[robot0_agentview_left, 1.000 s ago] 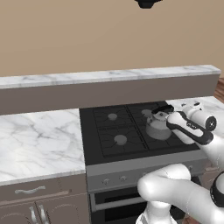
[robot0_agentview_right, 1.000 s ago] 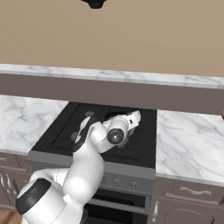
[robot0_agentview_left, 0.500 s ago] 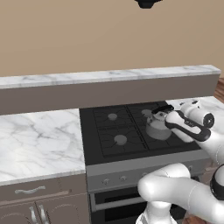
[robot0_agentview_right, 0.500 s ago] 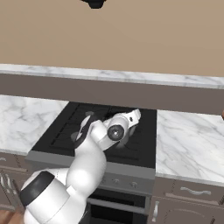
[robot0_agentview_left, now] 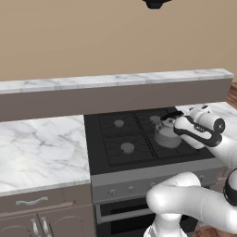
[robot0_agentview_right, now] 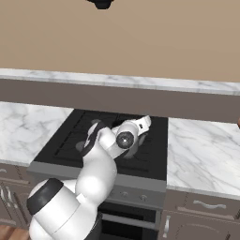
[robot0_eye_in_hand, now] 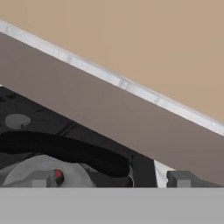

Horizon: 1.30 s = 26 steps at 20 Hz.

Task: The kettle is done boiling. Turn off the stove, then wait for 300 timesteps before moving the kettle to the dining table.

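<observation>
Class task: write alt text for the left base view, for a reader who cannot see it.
A grey kettle sits on the right front burner of a black stove, with the open gripper to the right of its handle. Marble counter lies left, a raised ledge behind.

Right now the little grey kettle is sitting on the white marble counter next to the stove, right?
Not quite. The kettle is sitting on the black stove, on a right-hand burner, not on the marble counter. The left base view shows it.

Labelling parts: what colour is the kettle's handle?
Black; the kettle's arched handle shows best in the hand view.
</observation>
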Motion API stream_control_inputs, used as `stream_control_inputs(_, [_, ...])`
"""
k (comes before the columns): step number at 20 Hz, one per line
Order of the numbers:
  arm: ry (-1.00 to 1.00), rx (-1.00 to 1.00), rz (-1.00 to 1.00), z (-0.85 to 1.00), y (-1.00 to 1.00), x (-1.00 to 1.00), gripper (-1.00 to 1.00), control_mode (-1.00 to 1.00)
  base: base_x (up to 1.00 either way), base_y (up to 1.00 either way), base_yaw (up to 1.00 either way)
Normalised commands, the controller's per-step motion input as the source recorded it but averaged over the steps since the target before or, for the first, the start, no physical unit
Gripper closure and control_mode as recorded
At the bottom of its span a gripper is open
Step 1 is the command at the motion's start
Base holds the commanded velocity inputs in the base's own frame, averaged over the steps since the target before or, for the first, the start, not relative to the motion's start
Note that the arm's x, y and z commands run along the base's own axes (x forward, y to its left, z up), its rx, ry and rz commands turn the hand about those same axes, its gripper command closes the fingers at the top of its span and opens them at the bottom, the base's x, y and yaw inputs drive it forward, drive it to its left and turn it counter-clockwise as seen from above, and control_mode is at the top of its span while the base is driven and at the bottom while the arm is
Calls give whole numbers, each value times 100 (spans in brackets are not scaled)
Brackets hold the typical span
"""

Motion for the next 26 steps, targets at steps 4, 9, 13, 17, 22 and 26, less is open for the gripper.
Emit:
stream_control_inputs(4, [0,0,0,-12,0,8,-100,-100,0,0,0])
stream_control_inputs(9, [0,0,0,-7,-1,4,-100,-100,0,0,0])
stream_control_inputs(13, [0,0,0,-4,-1,4,-100,-100,0,0,0])
stream_control_inputs(17, [0,-2,0,-5,0,5,-100,-100,0,0,0])
stream_control_inputs(22, [-2,-2,1,-1,0,5,-100,-100,0,0,0])
stream_control_inputs(26, [-2,-2,1,0,0,5,-100,-100,0,0,0])
